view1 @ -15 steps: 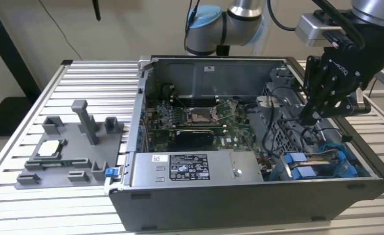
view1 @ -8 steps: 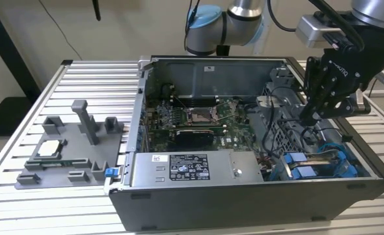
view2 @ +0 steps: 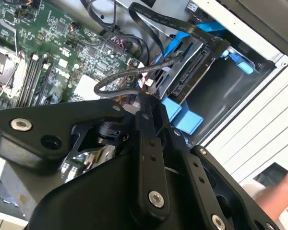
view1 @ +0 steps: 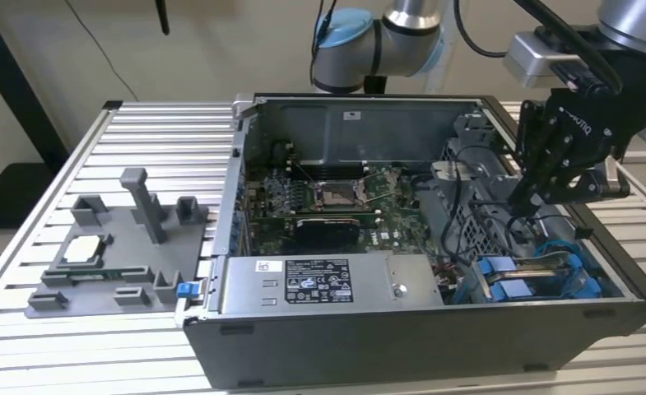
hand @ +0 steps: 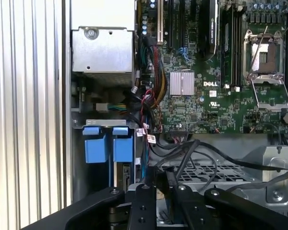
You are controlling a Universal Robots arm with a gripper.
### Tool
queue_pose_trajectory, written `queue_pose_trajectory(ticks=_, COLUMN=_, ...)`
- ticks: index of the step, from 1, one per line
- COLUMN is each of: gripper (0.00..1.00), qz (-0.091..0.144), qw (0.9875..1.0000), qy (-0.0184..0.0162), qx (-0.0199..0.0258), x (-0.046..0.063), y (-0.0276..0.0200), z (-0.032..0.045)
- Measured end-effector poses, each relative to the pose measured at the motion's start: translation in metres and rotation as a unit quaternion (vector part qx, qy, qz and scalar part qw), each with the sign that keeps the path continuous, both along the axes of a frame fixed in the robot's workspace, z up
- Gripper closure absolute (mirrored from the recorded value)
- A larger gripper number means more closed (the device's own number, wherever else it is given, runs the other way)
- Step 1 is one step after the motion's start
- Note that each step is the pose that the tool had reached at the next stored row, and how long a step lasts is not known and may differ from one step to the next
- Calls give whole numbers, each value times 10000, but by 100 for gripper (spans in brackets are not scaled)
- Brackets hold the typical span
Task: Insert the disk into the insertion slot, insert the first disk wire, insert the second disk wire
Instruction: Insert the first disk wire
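The disk (view1: 526,280), in its bright blue carrier, lies inside the insertion slot (view1: 597,271) at the case's near corner on the exterior view's right. Its connector edge (view2: 194,69) faces the motherboard, and its two blue tabs (hand: 108,146) stick out of the bay. My gripper (view1: 528,206) hangs just above the bay, fingers together on a black sleeved disk wire (view2: 182,60) that loops over from the bay side. The fingertips (view2: 144,98) sit a short way from the disk's connector. More black cables (hand: 201,153) cross in front of the fingers (hand: 144,191).
The grey power-supply box (view1: 323,284) fills the case's near side. The processor socket (view1: 332,193) is mid-board. A grey fixture tray (view1: 114,247) with a processor stands on the slatted table at the exterior view's left. A hand (view2: 278,191) shows outside the case wall.
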State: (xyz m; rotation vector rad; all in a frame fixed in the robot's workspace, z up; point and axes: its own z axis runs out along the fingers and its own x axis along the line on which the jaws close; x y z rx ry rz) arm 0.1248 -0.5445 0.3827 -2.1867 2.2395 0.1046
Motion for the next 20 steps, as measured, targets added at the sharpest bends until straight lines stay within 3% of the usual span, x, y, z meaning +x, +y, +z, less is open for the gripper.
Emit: queue_pose_trajectory(ticks=20, gripper=100, qz=0, qw=10000, qy=0, qx=-4, x=41, y=-259, z=-98)
